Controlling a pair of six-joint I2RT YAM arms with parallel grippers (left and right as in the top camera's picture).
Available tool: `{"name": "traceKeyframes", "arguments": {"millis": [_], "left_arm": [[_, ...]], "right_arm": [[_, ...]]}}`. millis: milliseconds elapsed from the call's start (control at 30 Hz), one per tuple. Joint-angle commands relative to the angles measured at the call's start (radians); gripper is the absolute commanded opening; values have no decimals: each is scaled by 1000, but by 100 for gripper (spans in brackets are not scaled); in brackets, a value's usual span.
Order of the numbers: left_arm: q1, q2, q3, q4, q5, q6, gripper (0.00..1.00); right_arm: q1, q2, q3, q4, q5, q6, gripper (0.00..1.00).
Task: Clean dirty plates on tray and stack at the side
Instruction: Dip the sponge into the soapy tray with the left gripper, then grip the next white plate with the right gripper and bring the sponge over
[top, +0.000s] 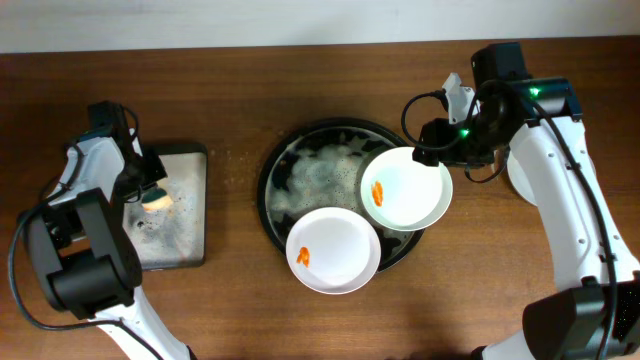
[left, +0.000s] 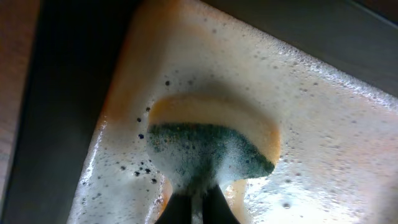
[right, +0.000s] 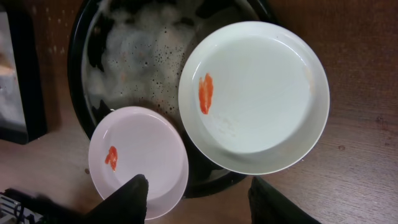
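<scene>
The round black tray (top: 275, 185) holds foam and two dirty plates. A pale grey-blue plate (top: 410, 195) with an orange smear lies over its right rim. A white plate (top: 335, 255) with an orange smear lies over its front rim. Both also show in the right wrist view, the pale plate (right: 261, 93) and the white plate (right: 140, 155). A third white plate (top: 520, 178) lies on the wood at the right, mostly hidden by my right arm. My right gripper (top: 432, 148) is open and empty above the pale plate's far edge. My left gripper (left: 198, 208) is shut on a foamy green and yellow sponge (left: 211, 143).
A rectangular dark sponge tray (top: 185, 215) full of suds stands at the left, with my left gripper (top: 150, 190) over it. Its edge shows in the right wrist view (right: 28, 81). Brown tabletop lies between the two trays and in front.
</scene>
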Motion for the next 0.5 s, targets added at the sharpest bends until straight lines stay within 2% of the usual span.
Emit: {"name": "traceKeyframes", "arguments": {"millis": [0,167,433,467], "left_arm": [[2,7,33,-27,48,25,0],[-1,-131,123,-179,75,94,0],[-6,-155,120,-208,98,116,0],[-6,-159,122,-233,137,127,0]], "right_arm": [[4,-3,-6,1,9,6,54],[4,-3,-6,4,9,6,54],[4,-3,-6,12,9,6,54],[4,-3,-6,13,9,6,54]]}}
